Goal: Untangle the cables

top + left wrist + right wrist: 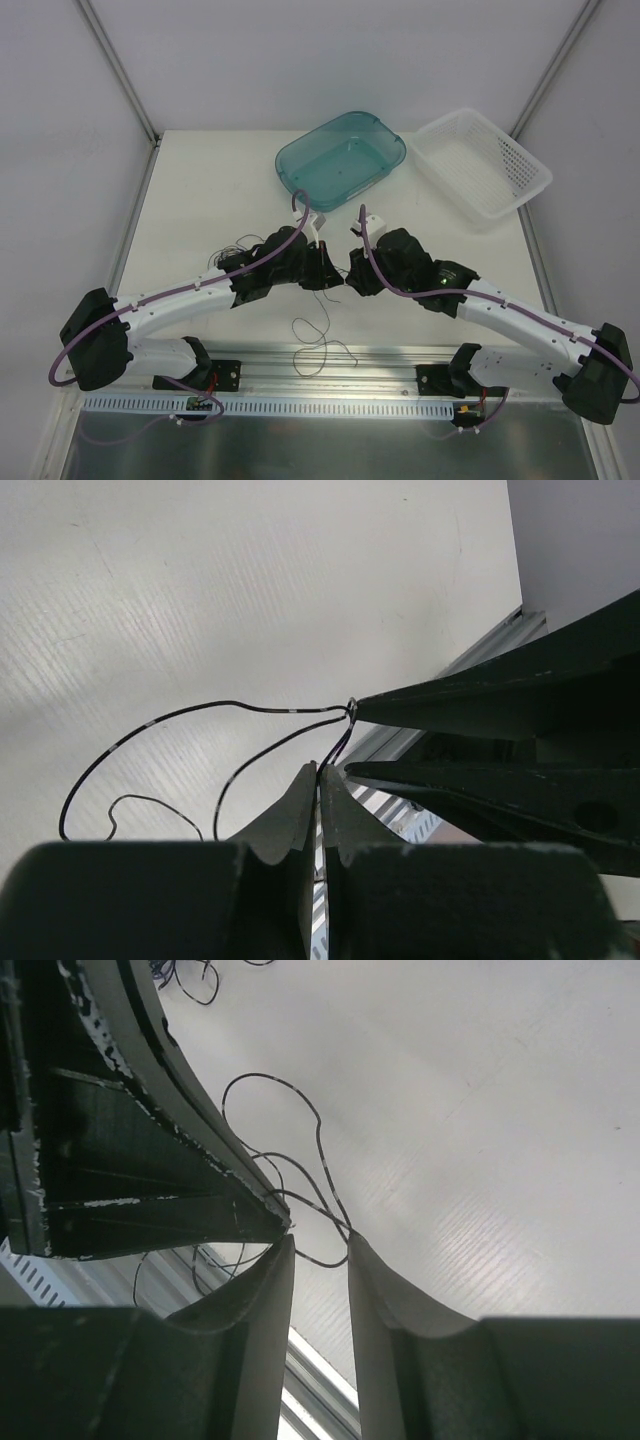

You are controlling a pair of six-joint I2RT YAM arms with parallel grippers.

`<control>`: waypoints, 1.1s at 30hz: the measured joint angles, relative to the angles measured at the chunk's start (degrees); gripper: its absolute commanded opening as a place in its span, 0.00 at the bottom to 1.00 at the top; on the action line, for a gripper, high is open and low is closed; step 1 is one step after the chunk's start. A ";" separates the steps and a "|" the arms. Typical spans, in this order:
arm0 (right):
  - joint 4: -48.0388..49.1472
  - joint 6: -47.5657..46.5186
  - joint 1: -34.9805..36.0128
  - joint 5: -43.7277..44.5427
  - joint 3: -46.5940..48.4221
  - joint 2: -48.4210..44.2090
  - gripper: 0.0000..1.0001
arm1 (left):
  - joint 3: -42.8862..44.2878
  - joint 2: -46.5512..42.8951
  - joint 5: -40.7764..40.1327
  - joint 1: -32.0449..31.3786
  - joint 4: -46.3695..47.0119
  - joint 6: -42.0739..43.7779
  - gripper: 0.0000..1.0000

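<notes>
The cables are thin dark strands. One strand (180,718) loops over the white table and runs up into my left gripper (322,772), which is shut on it. My right gripper (318,1242) is open, tip to tip with the left one, and a strand (325,1260) crosses between its fingertips. In the top view both grippers, left (330,278) and right (355,278), meet mid-table, with loose cable loops (315,345) hanging below them. A second small bunch (228,252) lies behind the left arm and also shows in the right wrist view (185,975).
A teal tub (385,135) stands at the back middle and a white slotted basket (520,160) at the back right. An aluminium rail (330,368) runs along the near table edge between the arm bases.
</notes>
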 measured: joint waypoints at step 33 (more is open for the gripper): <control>0.66 -2.16 0.00 -1.20 0.57 1.16 0.01 | 0.52 -1.01 -0.98 -0.02 -2.29 1.81 0.00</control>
